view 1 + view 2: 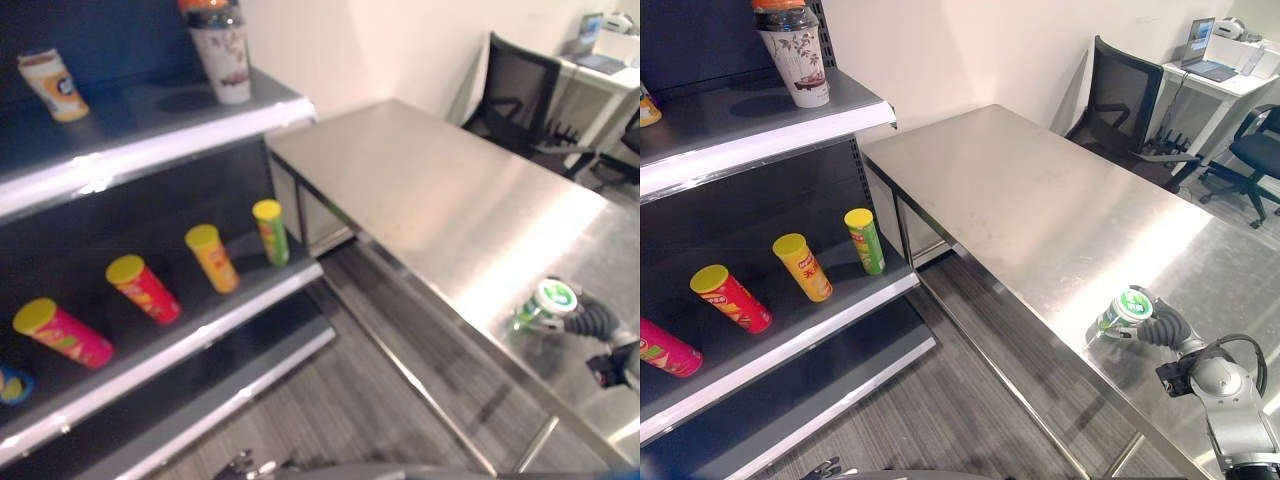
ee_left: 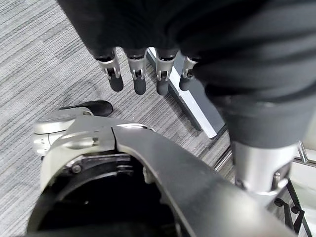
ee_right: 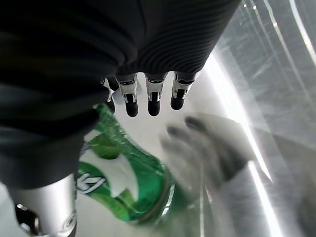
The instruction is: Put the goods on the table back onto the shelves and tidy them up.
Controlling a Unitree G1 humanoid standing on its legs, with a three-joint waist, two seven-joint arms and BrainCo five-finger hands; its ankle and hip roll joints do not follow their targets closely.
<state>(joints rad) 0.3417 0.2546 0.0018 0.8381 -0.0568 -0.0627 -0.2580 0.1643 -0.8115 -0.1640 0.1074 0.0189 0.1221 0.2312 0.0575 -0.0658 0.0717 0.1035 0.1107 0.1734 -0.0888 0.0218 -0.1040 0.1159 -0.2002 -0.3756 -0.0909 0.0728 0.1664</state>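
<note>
Steel bench (image 1: pixel 1040 215) runs from the shelf unit toward the near right. One item on it: a green can (image 1: pixel 1121 313) with a white-and-green lid, near the bench's front edge at the right end, standing about upright or a bit tilted. Right hand (image 1: pixel 1164 329) is right beside the can on its right side. In the right wrist view the can (image 3: pixel 129 185) sits under the palm between the thumb and the fingers (image 3: pixel 154 101), which hang straight and spread above it; hard to tell if anything actually touches the can, looks like not gripped.

Left hand (image 2: pixel 148 74) is down low over the grey carpet floor (image 2: pixel 39 74), fingers straight and apart, holding nothing.

Shelf unit (image 1: pixel 770 130) on the left, dark back panel, white-edged boards. Top board: a white paper cup (image 1: pixel 801 62) with an orange-topped lid on it, plus a small tan cup (image 1: pixel 53 84) further left. Middle board: row of tube cans with yellow lids, all upright: green tube (image 1: pixel 865 240) nearest the bench, then orange tube (image 1: pixel 803 266), red tube (image 1: pixel 732 297), pink tube (image 1: pixel 665 347), then a blue one at far left. Lower board bare as far as visible.

Background: black office chair (image 1: pixel 1120 100) past the bench's far end, white desk with a laptop (image 1: pixel 1205 50) at far right.
</note>
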